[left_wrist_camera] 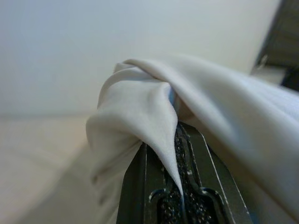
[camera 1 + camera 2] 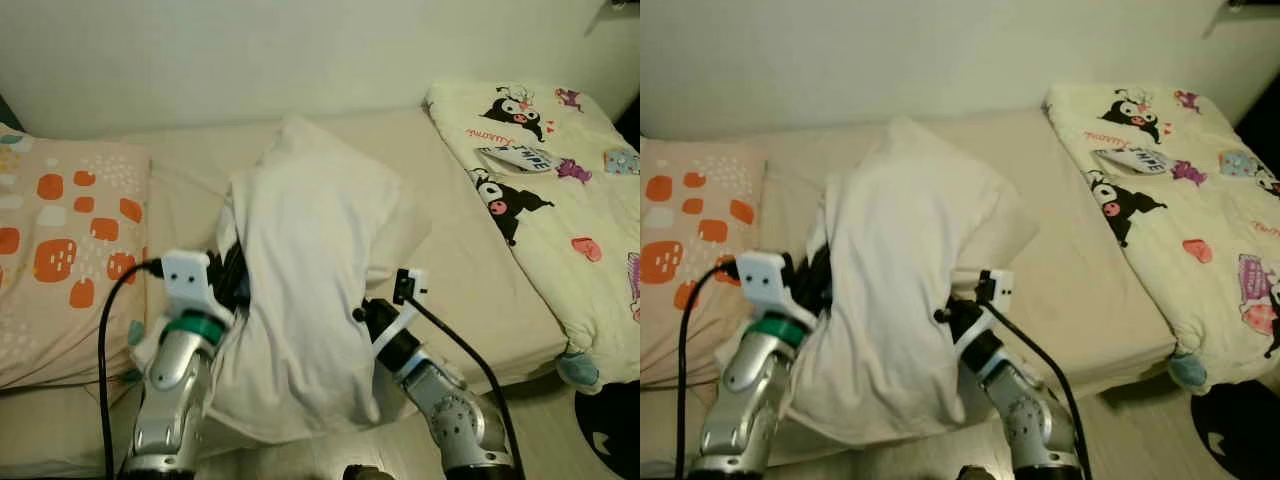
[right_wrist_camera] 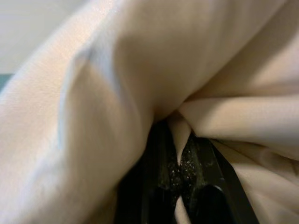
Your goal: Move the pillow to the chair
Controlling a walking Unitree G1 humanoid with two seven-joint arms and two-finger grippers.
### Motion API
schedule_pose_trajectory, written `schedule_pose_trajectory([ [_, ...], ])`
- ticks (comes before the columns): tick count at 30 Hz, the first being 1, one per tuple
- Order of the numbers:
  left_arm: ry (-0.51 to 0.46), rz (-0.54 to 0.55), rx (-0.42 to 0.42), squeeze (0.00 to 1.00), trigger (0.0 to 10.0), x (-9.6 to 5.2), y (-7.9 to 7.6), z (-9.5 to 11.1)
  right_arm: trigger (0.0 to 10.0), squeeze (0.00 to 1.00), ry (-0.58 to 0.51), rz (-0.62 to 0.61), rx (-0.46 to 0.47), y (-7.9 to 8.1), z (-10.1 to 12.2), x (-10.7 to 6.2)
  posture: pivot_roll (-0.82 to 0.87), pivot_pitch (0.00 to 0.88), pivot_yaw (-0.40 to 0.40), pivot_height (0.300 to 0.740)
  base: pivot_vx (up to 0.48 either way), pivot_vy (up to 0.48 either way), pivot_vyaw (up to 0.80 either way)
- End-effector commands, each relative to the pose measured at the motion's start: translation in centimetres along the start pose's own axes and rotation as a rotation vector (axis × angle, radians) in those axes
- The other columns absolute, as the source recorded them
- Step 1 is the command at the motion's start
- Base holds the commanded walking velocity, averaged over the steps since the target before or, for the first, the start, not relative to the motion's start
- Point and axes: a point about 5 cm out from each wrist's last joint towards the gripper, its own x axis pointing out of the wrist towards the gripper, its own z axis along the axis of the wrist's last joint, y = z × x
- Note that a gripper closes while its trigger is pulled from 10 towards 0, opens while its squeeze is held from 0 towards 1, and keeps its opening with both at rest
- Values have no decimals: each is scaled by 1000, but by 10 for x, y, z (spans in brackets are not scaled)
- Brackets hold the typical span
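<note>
I've got both grippers, left (image 1: 175, 154) and right (image 3: 180, 154), pinched on the pillow (image 2: 310, 290) over the bed (image 2: 460, 270). Orange-spotted pillow (image 2: 60, 250) sits at 9 o'clock, cartoon blanket (image 2: 550, 190) at 2.

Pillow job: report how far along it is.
Done: both grippers are shut on the white pillow, the left gripper on one edge, the right gripper on the other, cloth pinched between the jaws. In hand: the pillow is bunched up over the bed. Left: carrying it to the chair.
</note>
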Motion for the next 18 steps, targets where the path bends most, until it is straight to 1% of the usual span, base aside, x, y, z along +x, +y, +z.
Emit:
schedule_pose_trajectory([
  [1, -43, -101, -40, 0, 10000, 9, -25, 7, 10000, 0, -43, 194, 83, 43, -5, 32, 62, 23, 2, 740, 0, 0, -800],
  [5, -49, -106, -39, 0, 10000, 11, -26, 9, 10000, 0, -46, 194, 85, 43, -4, 32, 62, 23, 2, 740, 0, 0, -800],
  [9, -64, -141, -26, 0, 10000, 12, -33, 12, 10000, 0, -49, 197, 92, 44, -5, 30, 62, 19, -1, 740, 0, 0, -800],
  [17, -62, -148, -23, 0, 10000, 12, -34, 12, 10000, 0, -52, 198, 100, 45, -4, 30, 55, 23, 3, 740, 0, 0, -800],
  [18, -65, -148, -26, 0, 10000, 15, -34, 13, 10000, 0, -53, 197, 99, 45, -3, 30, 53, 26, 2, 740, 0, 0, -800],
])
